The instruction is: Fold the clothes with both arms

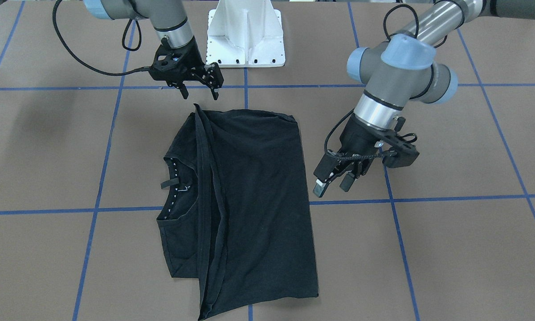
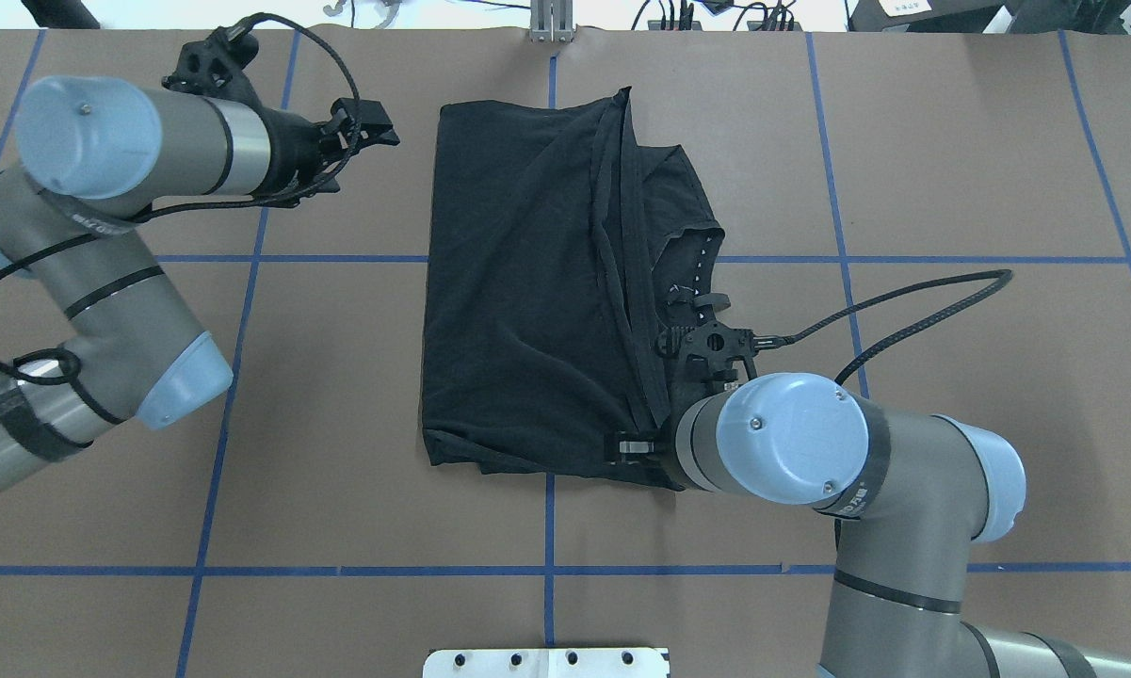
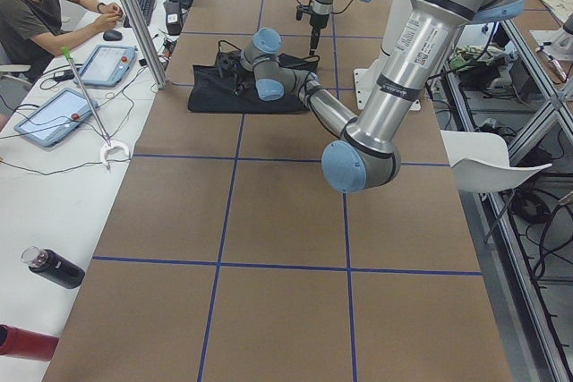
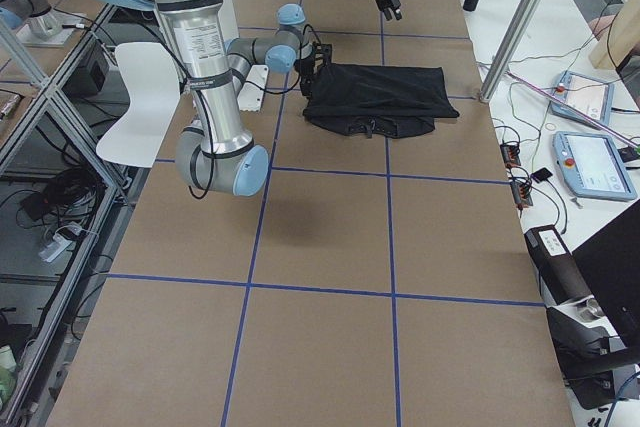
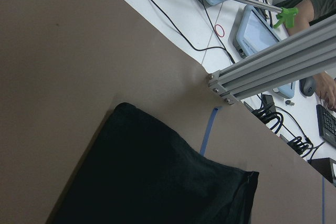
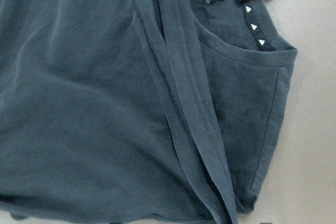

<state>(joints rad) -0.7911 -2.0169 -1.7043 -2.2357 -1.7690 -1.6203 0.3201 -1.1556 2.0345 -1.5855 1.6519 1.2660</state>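
One fold looks done to you here: the black T-shirt (image 1: 258, 187) lies flat on the table (image 1: 450, 249), straight out from the white mounting base (image 1: 245, 35). It is doubled into a rough rectangle, with a hem band crossing it and the collar (image 1: 178, 187) uncovered. Both grippers are empty, jaws parted. The right gripper (image 1: 199, 94) hangs between the base and the shirt; the left gripper (image 1: 333, 186) is farther out from the base, beside the shirt. You likely have at least one more fold left.

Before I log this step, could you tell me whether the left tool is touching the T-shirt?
Apart. The overhead exterior view shows bare table between the left tool and the T-shirt.
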